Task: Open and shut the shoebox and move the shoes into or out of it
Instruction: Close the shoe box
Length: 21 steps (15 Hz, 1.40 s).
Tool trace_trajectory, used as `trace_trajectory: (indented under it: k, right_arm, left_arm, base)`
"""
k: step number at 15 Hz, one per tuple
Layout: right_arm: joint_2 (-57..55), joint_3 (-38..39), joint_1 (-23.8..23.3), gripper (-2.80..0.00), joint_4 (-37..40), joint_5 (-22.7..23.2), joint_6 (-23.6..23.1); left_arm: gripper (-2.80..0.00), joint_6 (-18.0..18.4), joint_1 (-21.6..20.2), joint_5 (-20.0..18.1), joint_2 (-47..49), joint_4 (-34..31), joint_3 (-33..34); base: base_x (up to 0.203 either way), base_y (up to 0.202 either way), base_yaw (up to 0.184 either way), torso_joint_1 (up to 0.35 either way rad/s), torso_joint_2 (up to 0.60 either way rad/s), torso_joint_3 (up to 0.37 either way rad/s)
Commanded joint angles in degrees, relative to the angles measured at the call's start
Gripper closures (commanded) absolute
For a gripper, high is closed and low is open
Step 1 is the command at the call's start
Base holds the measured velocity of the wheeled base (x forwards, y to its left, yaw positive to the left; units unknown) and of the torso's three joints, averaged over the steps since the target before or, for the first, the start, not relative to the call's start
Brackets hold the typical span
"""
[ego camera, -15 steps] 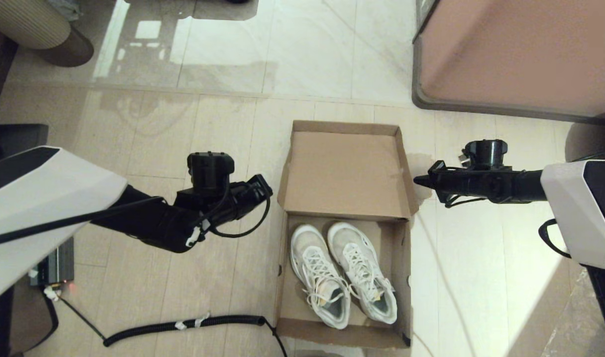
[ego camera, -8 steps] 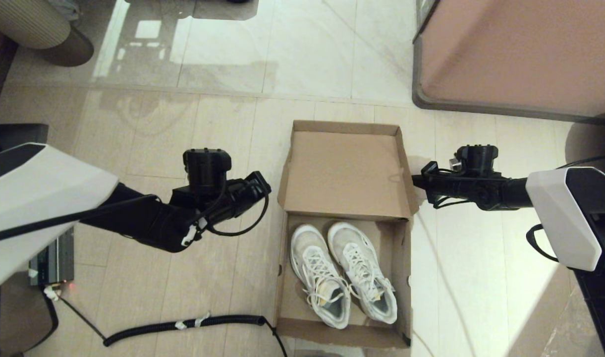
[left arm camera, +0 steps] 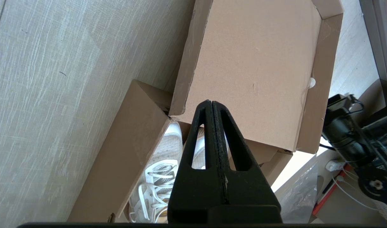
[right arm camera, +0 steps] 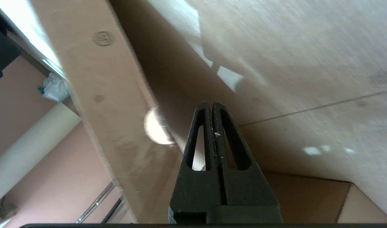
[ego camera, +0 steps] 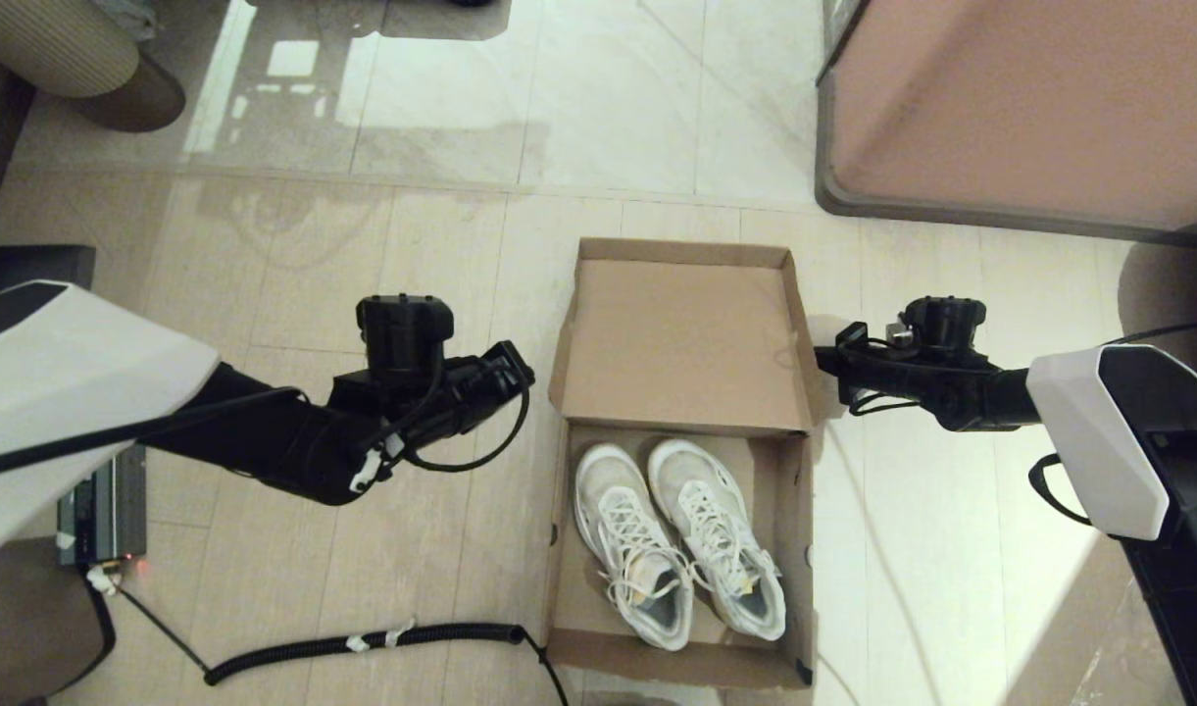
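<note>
The brown shoebox (ego camera: 557, 559) stands open on the floor, its hinged lid (ego camera: 684, 343) flipped back and lying flat. Both white lace-up shoes (ego camera: 678, 541) lie side by side inside, toes toward the lid. My left gripper (ego camera: 529, 373) hovers shut and empty just left of the hinge corner. In the left wrist view the left gripper (left arm camera: 211, 103) points at the lid (left arm camera: 256, 63) above the shoes (left arm camera: 161, 164). My right gripper (ego camera: 821, 359) is shut and empty at the lid's right edge. The right gripper (right arm camera: 211, 104) sits close to the lid's side wall (right arm camera: 111, 95).
A large pinkish-brown cabinet with a grey rim (ego camera: 1029, 108) fills the back right. A black corrugated cable (ego camera: 363, 642) runs over the floor left of the box's front. A ribbed beige object (ego camera: 59, 49) sits at the back left, a small device (ego camera: 103, 529) at the left.
The right arm has shifted left and sunk a little, its tip staying by the lid's right edge. The left arm has risen slightly. Box and shoes are unmoved.
</note>
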<state>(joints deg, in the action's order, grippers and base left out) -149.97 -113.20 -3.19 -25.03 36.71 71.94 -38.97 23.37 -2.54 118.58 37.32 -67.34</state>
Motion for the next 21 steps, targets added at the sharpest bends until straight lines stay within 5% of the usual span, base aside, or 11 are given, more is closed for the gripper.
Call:
trace_trajectory:
  k: [1, 7, 10, 16, 21]
  right_arm:
    - [-0.68, 0.00, 0.47, 0.00, -0.20, 0.94, 0.86]
    - [-1.20, -0.09, 0.82, 0.00, -2.05, 4.28, 5.90]
    - [-1.12, -0.09, 0.99, 0.00, -6.72, 4.74, 13.90]
    - [-1.18, -0.09, 1.02, 0.00, -10.83, 12.69, 19.38]
    - [-2.52, -0.09, 1.09, 0.00, -20.23, 18.93, 28.52]
  left_arm:
    - [0.00, -0.23, 0.01, -0.01, -0.19, 0.21, 0.02]
    - [0.00, -0.23, 0.01, -0.01, -0.19, 0.21, -0.07]
    - [0.00, -0.23, 0.02, -0.01, -0.01, 0.30, -0.16]
    - [0.00, -0.23, 0.01, -0.01, -0.01, 0.30, -0.07]
    - [0.00, -0.23, 0.01, -0.01, 0.07, 0.39, -0.07]
  base:
    - [0.000, 0.000, 0.000, 0.000, 0.00, 0.000]
    - [0.000, 0.000, 0.000, 0.000, 0.00, 0.000]
    - [0.000, 0.000, 0.000, 0.000, 0.00, 0.000]
    - [0.000, 0.000, 0.000, 0.000, 0.00, 0.000]
    - [0.000, 0.000, 0.000, 0.000, 0.00, 0.000]
